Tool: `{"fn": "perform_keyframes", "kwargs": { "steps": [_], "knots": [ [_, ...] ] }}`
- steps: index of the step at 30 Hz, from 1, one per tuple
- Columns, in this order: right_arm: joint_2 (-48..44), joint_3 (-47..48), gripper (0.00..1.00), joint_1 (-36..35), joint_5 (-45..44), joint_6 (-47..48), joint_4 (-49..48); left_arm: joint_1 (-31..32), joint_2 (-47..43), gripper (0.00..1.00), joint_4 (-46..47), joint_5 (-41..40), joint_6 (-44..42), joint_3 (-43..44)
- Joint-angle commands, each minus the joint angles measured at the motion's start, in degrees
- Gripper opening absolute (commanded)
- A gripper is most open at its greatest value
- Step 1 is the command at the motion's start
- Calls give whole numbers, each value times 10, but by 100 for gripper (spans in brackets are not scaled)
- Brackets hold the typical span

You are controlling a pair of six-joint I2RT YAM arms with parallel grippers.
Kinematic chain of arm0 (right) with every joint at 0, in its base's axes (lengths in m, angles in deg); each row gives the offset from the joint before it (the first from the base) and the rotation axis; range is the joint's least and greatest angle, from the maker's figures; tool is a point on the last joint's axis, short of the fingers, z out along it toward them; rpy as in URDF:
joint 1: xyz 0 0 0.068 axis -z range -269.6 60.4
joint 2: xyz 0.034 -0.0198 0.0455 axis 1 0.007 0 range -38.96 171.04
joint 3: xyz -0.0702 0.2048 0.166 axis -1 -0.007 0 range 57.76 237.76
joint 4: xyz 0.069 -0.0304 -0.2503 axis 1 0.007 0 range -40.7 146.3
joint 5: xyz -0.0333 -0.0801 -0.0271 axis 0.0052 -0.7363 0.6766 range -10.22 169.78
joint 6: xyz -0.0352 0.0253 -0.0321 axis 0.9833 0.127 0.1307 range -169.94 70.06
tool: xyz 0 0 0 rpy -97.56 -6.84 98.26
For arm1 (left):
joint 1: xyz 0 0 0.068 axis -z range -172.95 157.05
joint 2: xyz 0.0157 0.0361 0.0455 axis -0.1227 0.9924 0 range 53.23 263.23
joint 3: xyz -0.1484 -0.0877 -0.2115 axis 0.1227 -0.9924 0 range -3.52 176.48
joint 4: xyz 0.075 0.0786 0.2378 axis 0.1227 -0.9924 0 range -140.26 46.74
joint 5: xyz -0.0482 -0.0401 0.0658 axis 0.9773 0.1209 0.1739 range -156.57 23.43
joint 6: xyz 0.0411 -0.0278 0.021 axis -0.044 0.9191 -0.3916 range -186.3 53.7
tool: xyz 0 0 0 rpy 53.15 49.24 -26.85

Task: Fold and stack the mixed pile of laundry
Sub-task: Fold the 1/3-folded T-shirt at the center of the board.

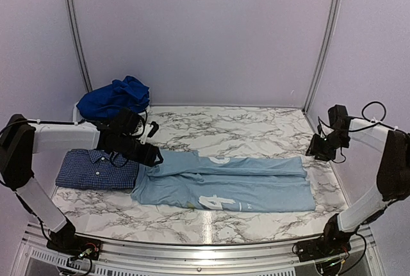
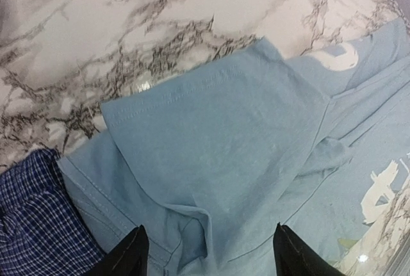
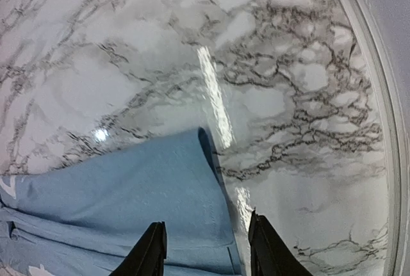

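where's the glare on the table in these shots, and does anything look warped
Top external: a pale light streak on the marble table near its front edge. Right wrist: a bright streak beside the pale blue T-shirt, and the table's edge curves from lens distortion. Left wrist: only tiny glints.

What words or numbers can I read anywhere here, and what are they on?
"4": large white print on the pale blue T-shirt. It is partly creased, so this reading is likely rather than certain.
Other white marks on the same shirt, at its far fold and beside the 4: folded over or too small to read.
Navy checked shirt and royal blue clothes: no text visible.
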Motion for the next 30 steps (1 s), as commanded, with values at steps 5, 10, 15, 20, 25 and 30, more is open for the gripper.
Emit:
{"fn": "perform_keyframes", "kwargs": {
  "steps": [5, 10, 15, 20, 25, 30],
  "knots": [
    [28, 53, 39, -52, 72, -4, -35, -2, 33, 68, 12, -5, 5, 81],
    [78, 15, 36, -79, 92, -20, -69, 9, 102, 65, 12, 2, 17, 112],
    [111, -50, 36, -69, 68, -9, -76, 30, 124, 61, 1, 9, 15, 86],
    [122, -82, 38, -9, 33, -2, -88, 72, 131, 57, -4, -8, 35, 48],
    [162, -42, 39, 51, 14, 13, -93, 107, 186, 58, -10, -22, 70, 108],
    [153, 23, 42, 61, 44, 26, -57, 80, 168, 61, -20, 0, 93, 150]
  ]
}}
